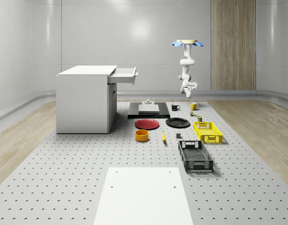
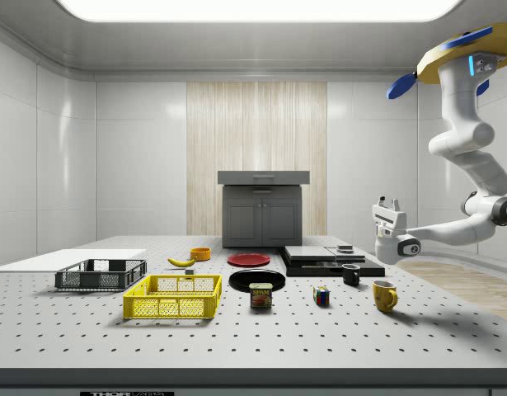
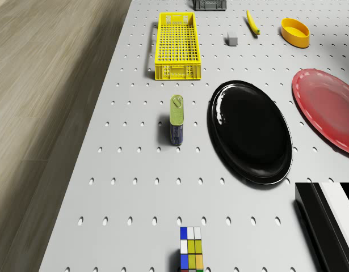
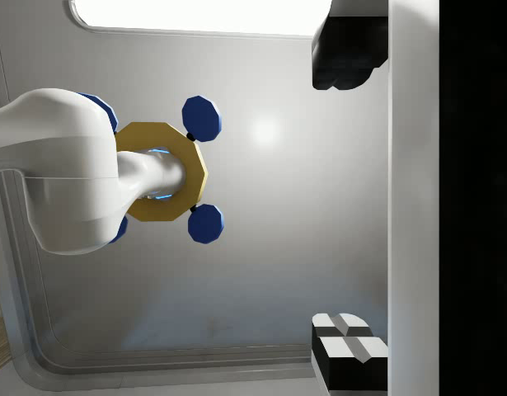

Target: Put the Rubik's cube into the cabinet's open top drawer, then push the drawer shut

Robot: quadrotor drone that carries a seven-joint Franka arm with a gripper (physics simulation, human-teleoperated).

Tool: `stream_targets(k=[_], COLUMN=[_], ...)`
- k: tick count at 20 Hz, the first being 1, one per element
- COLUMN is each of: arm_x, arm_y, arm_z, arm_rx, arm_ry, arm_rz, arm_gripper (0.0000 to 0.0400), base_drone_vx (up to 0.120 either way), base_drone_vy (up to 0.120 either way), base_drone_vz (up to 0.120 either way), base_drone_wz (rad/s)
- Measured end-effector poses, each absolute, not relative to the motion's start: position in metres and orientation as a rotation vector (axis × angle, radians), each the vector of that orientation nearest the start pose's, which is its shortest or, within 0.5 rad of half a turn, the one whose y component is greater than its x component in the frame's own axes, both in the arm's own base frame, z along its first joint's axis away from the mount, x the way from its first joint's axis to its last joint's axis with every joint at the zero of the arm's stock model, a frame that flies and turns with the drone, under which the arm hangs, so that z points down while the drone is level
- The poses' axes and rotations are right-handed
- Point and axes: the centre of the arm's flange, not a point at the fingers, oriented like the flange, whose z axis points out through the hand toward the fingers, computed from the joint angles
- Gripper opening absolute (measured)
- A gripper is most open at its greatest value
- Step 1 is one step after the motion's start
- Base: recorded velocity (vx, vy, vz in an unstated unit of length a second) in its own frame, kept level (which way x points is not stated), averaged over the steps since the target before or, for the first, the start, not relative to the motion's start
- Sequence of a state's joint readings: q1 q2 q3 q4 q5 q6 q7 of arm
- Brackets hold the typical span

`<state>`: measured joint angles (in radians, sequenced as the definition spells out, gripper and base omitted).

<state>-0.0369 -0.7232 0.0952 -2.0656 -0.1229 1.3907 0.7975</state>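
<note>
side view: drone (image 2: 461, 51) hovers above the pegboard table (image 2: 237, 338); tool (image 2: 390, 216) open, empty, in pale-walled room.

Yellow crate (image 3: 176, 45), black plate (image 3: 251, 131), red plate (image 3: 328, 110), can (image 3: 177, 120)

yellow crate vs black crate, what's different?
Colour: the yellow crate is bright yellow, the black crate dark grey-black. Place: the yellow crate lies nearer the cabinet, the black crate nearer the white sheet. Both are mesh-walled, open-topped, upright and hold nothing I can see.
</note>
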Motion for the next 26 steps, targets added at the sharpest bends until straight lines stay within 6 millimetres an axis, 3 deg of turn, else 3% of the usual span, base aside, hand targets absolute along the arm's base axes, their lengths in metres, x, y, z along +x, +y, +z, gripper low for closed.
stream_targets(k=[6, 9, 11, 14, 16, 18, 20, 21, 26], arm_x=[0.301, 0.302, 0.302, 0.304, 0.305, 0.306, 0.306, 0.307, 0.307], arm_y=[0.047, 0.071, 0.087, 0.099, 0.093, 0.078, 0.061, 0.052, 0.022], arm_z=[0.679, 0.661, 0.639, 0.592, 0.558, 0.531, 0.513, 0.507, 0.494], arm_rx=[-3.278, -3.496, -3.668, -3.876, -3.869, -3.648, -3.195, 0.530, 0.219], arm_ry=[1.363, 1.457, 1.533, 1.633, 1.645, 1.571, 1.397, -0.234, -0.100], arm_rz=[-0.433, -0.708, -1.005, -1.710, -2.379, -3.158, -3.925, 0.778, 0.786], arm_gripper=[0.0400, 0.0400, 0.0400, 0.0400, 0.0400, 0.0400, 0.0400, 0.0400, 0.0400], base_drone_vx=[0.120, 0.120, 0.120, 0.120, 0.120, 0.120, 0.120, 0.120, 0.120], base_drone_vy=[0.000, 0.000, 0.000, 0.000, 0.000, 0.000, 0.000, 0.000, 0.000], base_drone_vz=[-0.007, -0.053, -0.100, -0.120, -0.120, -0.120, -0.120, -0.120, -0.120], base_drone_wz=[0.000, 0.000, 0.000, 0.000, 0.000, 0.000, 0.000, 0.000, 0.000])
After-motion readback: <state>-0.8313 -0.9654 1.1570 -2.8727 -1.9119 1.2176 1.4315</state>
